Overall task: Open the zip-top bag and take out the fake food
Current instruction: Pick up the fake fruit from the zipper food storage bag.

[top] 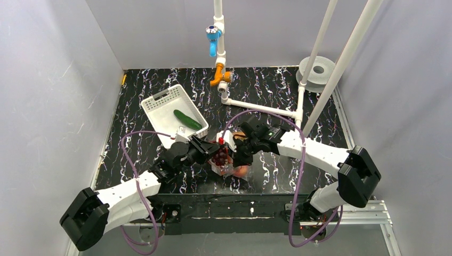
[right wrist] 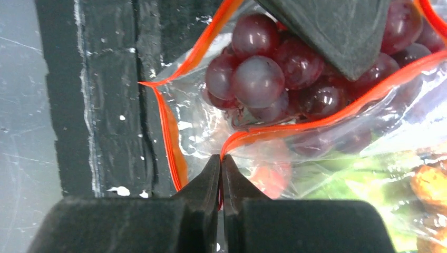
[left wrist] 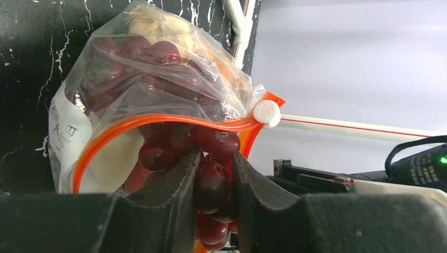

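The clear zip-top bag (top: pixel 230 168) lies between both arms near the table's front, its orange-red zip strip (left wrist: pixel 158 120) parted. My left gripper (left wrist: pixel 216 155) reaches into the mouth and is shut on the dark red grape bunch (left wrist: pixel 211 182), which is still inside the bag. My right gripper (right wrist: pixel 221 158) is shut on the bag's zip strip (right wrist: pixel 274 132) at the near lip. Inside the bag are a pink-red peach (right wrist: pixel 269 176), a green piece (right wrist: pixel 337 184) and an orange piece (right wrist: pixel 429 184). A dark green cucumber (top: pixel 187 119) lies in the basket.
The white slotted basket (top: pixel 160 101) stands behind the left arm. A white pipe frame (top: pixel 261 108) with an orange fitting and a blue valve (top: pixel 213 37) crosses the back. A grey spool (top: pixel 319 70) sits at the back right. The table's front edge (top: pixel 229 198) is close below the bag.
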### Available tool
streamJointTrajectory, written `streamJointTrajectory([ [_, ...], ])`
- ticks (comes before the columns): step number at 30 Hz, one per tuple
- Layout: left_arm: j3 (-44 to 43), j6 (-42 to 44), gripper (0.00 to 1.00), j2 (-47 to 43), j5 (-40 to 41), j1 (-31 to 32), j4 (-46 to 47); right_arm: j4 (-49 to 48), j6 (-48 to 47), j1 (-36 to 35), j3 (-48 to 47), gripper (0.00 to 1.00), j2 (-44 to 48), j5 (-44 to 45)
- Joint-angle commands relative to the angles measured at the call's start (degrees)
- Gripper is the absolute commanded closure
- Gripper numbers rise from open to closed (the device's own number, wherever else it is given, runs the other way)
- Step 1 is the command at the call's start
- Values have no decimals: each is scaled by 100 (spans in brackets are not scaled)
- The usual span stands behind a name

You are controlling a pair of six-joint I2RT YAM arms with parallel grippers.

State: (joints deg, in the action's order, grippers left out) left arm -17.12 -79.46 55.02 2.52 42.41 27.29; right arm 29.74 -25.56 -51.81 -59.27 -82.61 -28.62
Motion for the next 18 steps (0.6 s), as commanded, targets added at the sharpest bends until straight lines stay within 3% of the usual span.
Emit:
streamJointTrajectory([
  [1,-19,-127,99,-257,355,-77,651,141,138,48,-14,87,59,417],
  [4,19,-78,100,-584,425,-78,397,17,239,277,61,75,180,393],
  [9,75,-91,100,-980,474,-100,218,23,262,471,93,71,277,426],
  [11,91,-135,100,-1050,449,-98,219,11,267,490,108,75,285,461],
  [15,166,-208,100,-1025,428,-107,444,64,316,503,30,99,264,360],
  [18,200,-279,100,-871,463,-109,648,275,317,486,-116,99,291,-210],
])
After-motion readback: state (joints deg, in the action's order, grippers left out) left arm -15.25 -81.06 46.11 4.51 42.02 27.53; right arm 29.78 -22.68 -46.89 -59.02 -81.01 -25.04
